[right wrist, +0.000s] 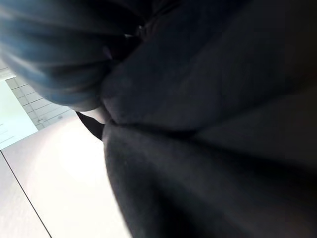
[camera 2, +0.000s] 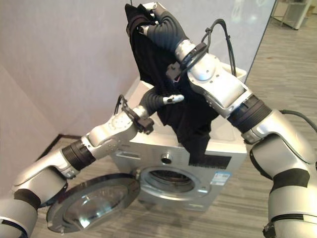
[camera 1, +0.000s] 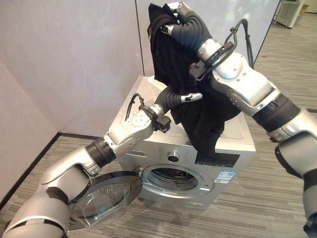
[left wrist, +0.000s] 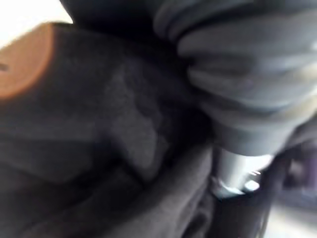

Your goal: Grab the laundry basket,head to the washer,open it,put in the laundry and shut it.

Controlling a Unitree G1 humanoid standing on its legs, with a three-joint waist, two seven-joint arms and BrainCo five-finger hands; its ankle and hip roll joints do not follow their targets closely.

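Black garment [camera 1: 181, 74] hangs in the air above the washer [camera 1: 148, 153], bunched at its top edge and draping down, its lower end over the front of the washer's top panel. Laundry basket [camera 1: 148, 88], white, sits on the washer top behind the garment, mostly hidden. Washer is silver, front-loading; round glass door [camera 1: 106, 198] is swung wide open to the left, drum opening [camera 1: 174, 178] exposed.
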